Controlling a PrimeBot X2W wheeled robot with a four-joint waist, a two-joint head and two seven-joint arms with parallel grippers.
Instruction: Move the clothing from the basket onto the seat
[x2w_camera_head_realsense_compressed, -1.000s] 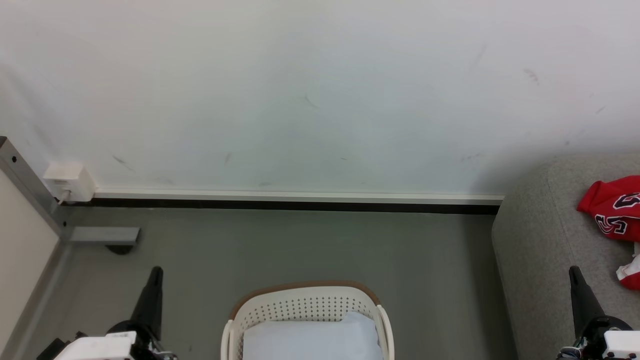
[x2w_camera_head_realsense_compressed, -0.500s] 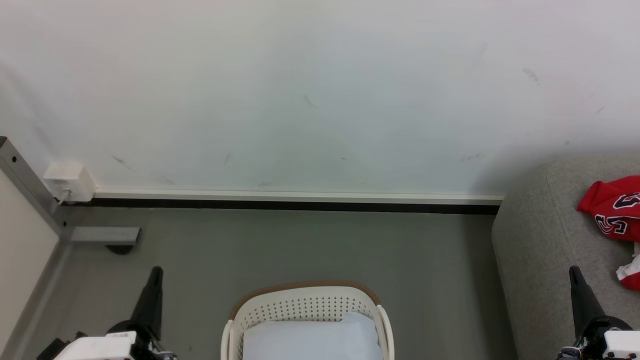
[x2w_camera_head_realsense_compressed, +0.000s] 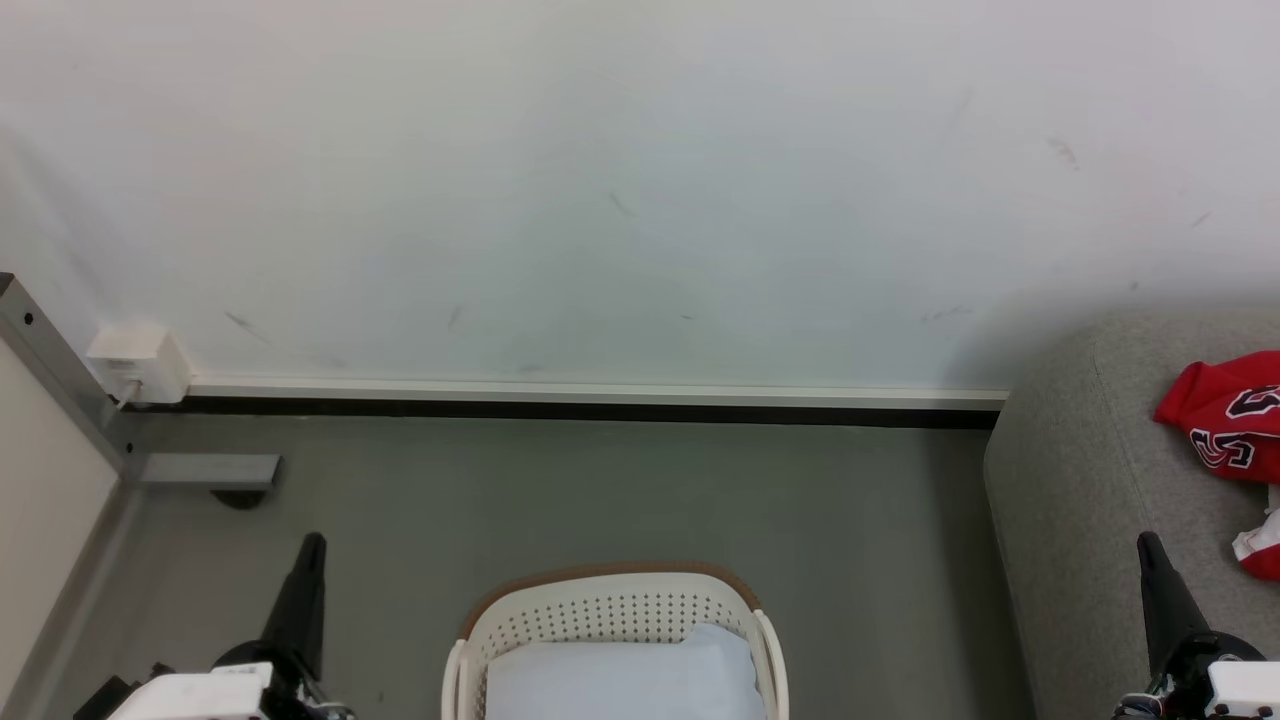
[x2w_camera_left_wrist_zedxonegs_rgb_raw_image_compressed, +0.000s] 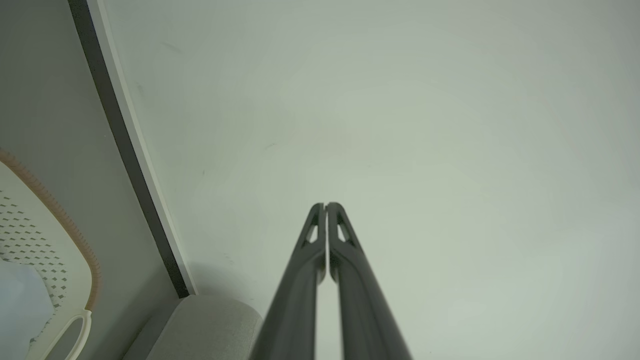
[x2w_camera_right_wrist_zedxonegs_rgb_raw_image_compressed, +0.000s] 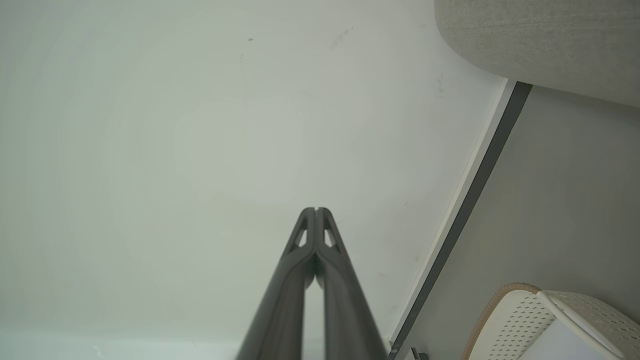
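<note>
Red jersey clothing (x2w_camera_head_realsense_compressed: 1225, 415) with black-and-white lettering lies on the grey sofa seat (x2w_camera_head_realsense_compressed: 1070, 480) at the right edge, with another red-and-white piece (x2w_camera_head_realsense_compressed: 1262, 545) just below it. The white perforated basket (x2w_camera_head_realsense_compressed: 610, 610) with its brown rim stands on the floor at bottom centre, a plain white pad (x2w_camera_head_realsense_compressed: 620, 675) inside it; no red garment shows in it. My left gripper (x2w_camera_head_realsense_compressed: 312, 545) rises at the lower left, shut and holding nothing (x2w_camera_left_wrist_zedxonegs_rgb_raw_image_compressed: 325, 205). Over the sofa's front, my right gripper (x2w_camera_head_realsense_compressed: 1148, 545) is shut and holds nothing (x2w_camera_right_wrist_zedxonegs_rgb_raw_image_compressed: 316, 210). Both point toward the wall.
A white wall with a pale skirting board (x2w_camera_head_realsense_compressed: 600, 392) runs behind the grey floor (x2w_camera_head_realsense_compressed: 600, 490). A white socket box (x2w_camera_head_realsense_compressed: 138, 362) and a grey metal frame post (x2w_camera_head_realsense_compressed: 60, 380) stand at the left. The basket (x2w_camera_left_wrist_zedxonegs_rgb_raw_image_compressed: 45, 240) and sofa (x2w_camera_right_wrist_zedxonegs_rgb_raw_image_compressed: 540, 45) edge into the wrist views.
</note>
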